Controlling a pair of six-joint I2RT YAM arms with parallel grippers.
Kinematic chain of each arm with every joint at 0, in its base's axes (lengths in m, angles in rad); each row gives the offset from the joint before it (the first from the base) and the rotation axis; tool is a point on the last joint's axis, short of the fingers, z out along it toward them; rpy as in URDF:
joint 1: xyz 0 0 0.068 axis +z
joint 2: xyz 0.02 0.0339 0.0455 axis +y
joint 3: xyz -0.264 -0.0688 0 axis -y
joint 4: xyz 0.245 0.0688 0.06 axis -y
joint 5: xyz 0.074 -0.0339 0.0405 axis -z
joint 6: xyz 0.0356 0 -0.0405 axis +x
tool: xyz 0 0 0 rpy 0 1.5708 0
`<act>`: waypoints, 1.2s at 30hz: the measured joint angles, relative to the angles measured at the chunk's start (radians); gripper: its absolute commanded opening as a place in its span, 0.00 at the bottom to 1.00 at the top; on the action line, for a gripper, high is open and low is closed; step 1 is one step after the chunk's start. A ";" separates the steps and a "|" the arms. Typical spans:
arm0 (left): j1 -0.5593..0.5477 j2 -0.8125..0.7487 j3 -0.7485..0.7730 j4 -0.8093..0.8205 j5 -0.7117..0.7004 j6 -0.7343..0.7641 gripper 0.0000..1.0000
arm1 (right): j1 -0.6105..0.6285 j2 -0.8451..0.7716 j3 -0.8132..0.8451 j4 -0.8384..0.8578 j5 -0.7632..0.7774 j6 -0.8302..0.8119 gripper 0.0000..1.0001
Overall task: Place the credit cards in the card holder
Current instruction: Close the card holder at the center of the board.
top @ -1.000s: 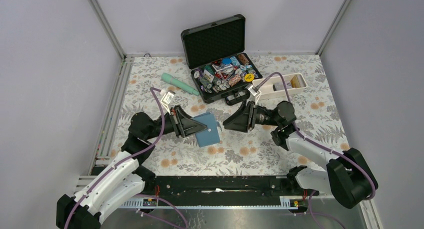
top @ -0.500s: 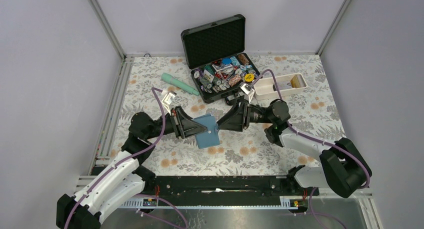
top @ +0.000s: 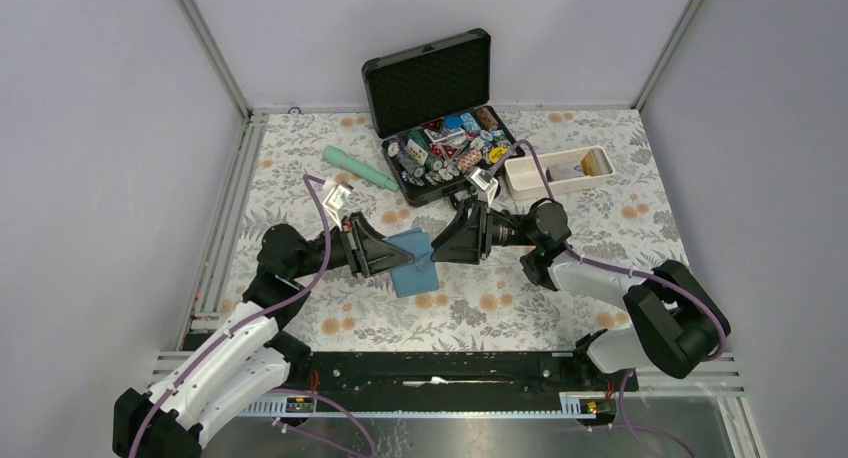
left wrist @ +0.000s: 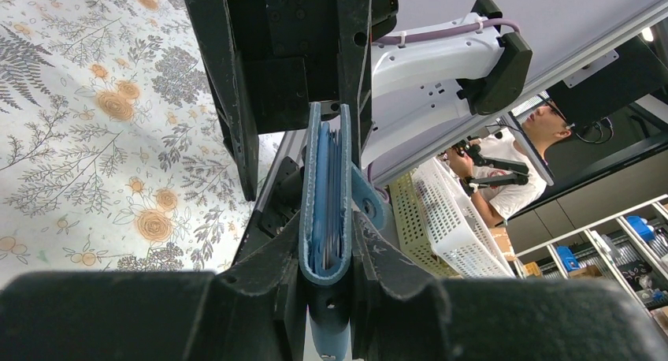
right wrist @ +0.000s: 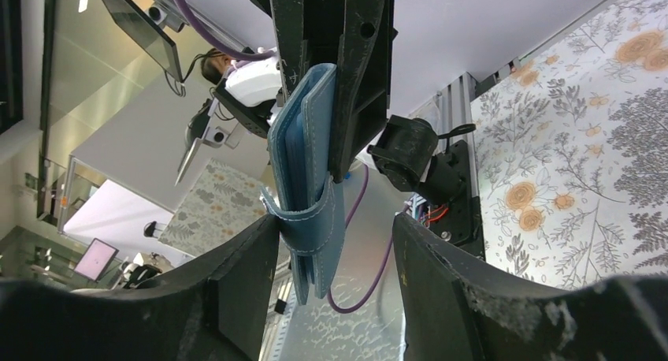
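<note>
My left gripper (top: pixel 387 250) is shut on the folded edge of the teal-blue card holder (top: pixel 413 262) and holds it on edge above the table. In the left wrist view the card holder (left wrist: pixel 327 203) sits between my fingers (left wrist: pixel 260 266), and thin card edges show between its light blue leaves. My right gripper (top: pixel 441 246) faces it from the right and is open. In the right wrist view the card holder's (right wrist: pixel 303 156) free end and strap hang between the pads (right wrist: pixel 244 282), close to the left one. A dark and an orange-gold credit card (top: pixel 580 165) seem to lie in the white tray.
A long white tray (top: pixel 527 183) stands at the back right. An open black case (top: pixel 432 88) full of small colourful rolls and packets sits at the back centre. Left of it lies a mint green tube (top: pixel 358 168). Metal rails run along the table's left and near edges.
My right gripper has moved slightly left until its jaws stand around the card holder's free end. The left gripper and the card holder have stayed put.
</note>
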 measured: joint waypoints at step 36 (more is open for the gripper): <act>0.000 -0.014 0.000 -0.060 -0.043 0.022 0.00 | 0.061 0.034 0.023 -0.034 0.011 -0.021 0.54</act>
